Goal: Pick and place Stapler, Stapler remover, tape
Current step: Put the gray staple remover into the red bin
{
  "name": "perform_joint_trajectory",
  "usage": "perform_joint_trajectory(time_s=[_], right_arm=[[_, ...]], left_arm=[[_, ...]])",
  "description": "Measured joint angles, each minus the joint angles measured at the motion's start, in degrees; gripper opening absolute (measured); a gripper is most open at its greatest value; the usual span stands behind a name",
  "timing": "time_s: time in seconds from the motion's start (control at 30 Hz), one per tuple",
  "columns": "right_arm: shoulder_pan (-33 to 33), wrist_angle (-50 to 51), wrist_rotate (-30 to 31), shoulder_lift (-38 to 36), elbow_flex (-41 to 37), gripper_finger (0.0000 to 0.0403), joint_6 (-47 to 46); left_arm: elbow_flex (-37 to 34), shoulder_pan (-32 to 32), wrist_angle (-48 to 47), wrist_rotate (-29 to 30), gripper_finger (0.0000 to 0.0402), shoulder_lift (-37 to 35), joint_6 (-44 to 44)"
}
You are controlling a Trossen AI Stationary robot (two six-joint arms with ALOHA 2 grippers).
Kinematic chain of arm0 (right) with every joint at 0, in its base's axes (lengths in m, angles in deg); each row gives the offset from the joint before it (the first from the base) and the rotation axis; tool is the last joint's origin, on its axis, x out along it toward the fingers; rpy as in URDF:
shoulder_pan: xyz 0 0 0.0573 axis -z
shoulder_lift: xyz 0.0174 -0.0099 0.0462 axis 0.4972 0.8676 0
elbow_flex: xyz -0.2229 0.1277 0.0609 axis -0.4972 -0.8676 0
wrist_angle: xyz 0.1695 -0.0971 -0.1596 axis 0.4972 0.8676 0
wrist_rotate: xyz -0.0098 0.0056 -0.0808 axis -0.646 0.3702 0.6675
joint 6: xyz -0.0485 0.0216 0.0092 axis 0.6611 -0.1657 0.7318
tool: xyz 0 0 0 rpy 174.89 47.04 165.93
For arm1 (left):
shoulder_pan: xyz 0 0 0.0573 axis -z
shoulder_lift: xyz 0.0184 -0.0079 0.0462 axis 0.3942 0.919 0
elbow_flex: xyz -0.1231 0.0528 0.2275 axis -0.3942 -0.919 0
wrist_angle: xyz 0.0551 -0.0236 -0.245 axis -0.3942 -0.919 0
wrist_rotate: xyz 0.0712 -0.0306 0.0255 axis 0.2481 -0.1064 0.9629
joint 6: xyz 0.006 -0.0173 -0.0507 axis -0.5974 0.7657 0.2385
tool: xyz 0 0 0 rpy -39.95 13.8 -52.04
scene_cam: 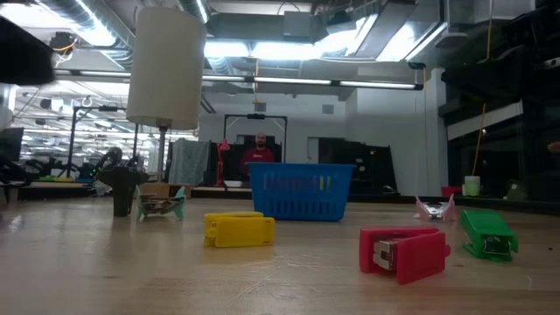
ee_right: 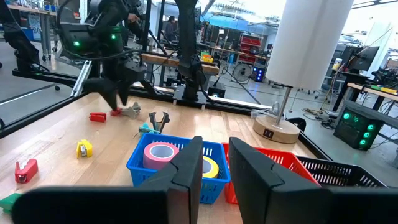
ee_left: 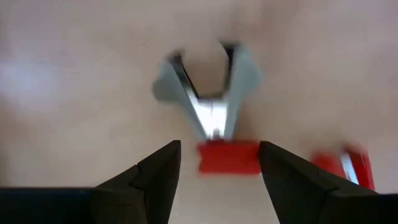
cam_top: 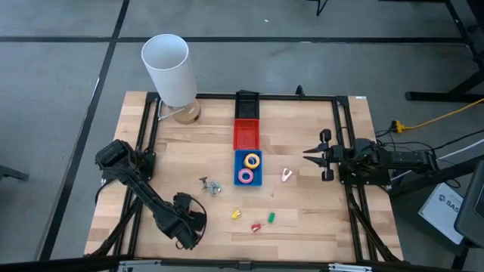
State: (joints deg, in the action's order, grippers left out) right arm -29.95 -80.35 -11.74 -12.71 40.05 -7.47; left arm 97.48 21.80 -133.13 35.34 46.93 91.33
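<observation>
My left gripper hangs open near the table's front left, pointing down. Its fingers stand on either side of a small red piece; whether they touch it, I cannot tell. Just beyond lies a grey staple remover, and a second red piece lies beside it. Yellow, red and green staplers lie on the wood. Yellow and pink tape rolls sit in the blue basket. My right gripper waits at the right edge, level, with a narrow gap between its fingers.
Two more staple removers lie left of the blue basket, and a pale one lies to its right. A red basket and a black one stand behind it. A white lamp stands at the far left.
</observation>
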Motion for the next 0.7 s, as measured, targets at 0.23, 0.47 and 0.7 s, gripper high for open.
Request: perform_joint_trajectory(time_s=[0.23, 0.47, 0.7], right_arm=[[0.0, 0.0, 0.0, 0.0, 0.0, 0.0081, 0.0], [0.0, 0.0, 0.0, 0.0, 0.0, 0.0081, 0.0], [0.0, 0.0, 0.0, 0.0, 0.0, 0.0081, 0.0]], left_arm=[[-2.6, -1.6, 1.9, 0.0, 0.0214, -0.1, 1.4], [-4.1, -2.4, 4.8, 0.6, 0.0213, -0.5, 1.4], [-4.2, -2.9, 4.8, 3.2, 0.0181, -0.4, 0.8]])
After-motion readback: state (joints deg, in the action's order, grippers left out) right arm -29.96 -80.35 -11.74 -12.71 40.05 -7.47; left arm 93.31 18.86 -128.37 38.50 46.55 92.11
